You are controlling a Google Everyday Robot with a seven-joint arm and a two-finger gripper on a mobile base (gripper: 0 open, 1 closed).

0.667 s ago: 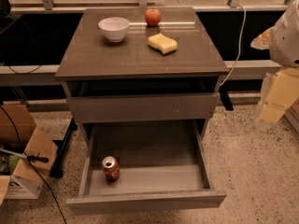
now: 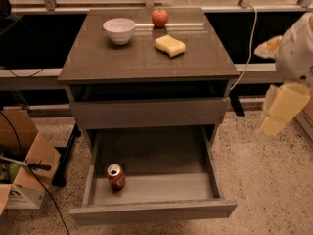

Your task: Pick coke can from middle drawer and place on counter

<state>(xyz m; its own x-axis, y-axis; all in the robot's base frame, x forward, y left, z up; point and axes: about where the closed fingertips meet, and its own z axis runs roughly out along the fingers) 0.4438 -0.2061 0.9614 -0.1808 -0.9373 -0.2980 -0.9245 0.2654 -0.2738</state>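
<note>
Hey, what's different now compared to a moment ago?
The gripper, at the right edge of the view, drifted slightly down and left; nothing was grasped. The coke can still stands front-left in the open middle drawer; bowl, apple and sponge on the counter are unchanged.

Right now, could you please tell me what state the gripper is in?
Gripper: open; it hangs off to the right of the counter, well away from the can standing in the open drawer.
</note>
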